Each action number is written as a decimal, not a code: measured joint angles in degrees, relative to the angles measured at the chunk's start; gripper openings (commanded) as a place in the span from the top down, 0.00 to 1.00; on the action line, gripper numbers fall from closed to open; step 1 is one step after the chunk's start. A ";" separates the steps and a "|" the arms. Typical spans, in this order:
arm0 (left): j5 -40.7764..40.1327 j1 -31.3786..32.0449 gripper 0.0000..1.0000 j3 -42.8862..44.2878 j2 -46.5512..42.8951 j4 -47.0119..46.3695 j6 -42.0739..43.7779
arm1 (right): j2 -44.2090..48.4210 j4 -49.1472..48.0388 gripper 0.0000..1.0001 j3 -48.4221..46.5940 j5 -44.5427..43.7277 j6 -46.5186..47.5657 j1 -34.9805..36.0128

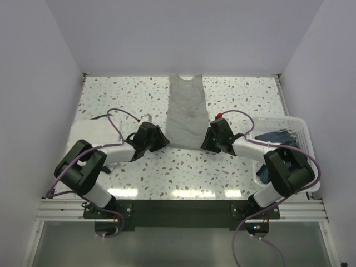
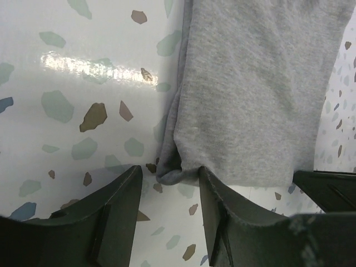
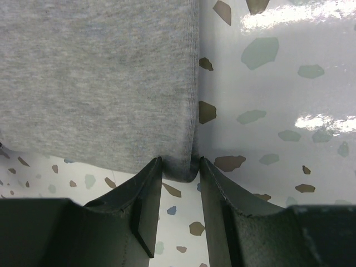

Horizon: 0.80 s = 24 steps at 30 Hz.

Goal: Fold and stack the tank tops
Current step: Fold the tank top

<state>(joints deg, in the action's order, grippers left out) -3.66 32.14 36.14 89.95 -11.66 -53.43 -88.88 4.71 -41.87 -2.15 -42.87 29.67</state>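
The grey tank top (image 1: 186, 111) lies flat at the middle back of the table, straps far, hem near. My left gripper (image 1: 163, 140) is at its near left hem corner. In the left wrist view that gripper (image 2: 169, 169) is open, and the bunched corner of the grey tank top (image 2: 250, 100) sits between the jaws, touching only the right finger. My right gripper (image 1: 206, 142) is at the near right corner. In the right wrist view it (image 3: 179, 161) is still partly open around the corner of the grey tank top (image 3: 94, 83). The white tank top (image 1: 89, 130) lies at the table's left.
A white lattice basket (image 1: 303, 125) stands at the right edge with dark blue cloth (image 1: 278, 136) in it, behind my right arm. White walls close the table on three sides. Speckled tabletop (image 1: 245, 100) shows on both sides of the grey top.
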 measured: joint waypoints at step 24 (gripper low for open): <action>-1.27 3.52 1.00 -0.35 1.27 -0.52 -1.05 | -0.26 3.13 1.00 -1.22 -1.38 4.20 1.18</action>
<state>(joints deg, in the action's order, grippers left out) -4.93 35.66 35.79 91.22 -12.19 -54.48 -89.14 7.84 -43.09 -3.53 -38.68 30.85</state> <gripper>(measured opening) 0.037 0.029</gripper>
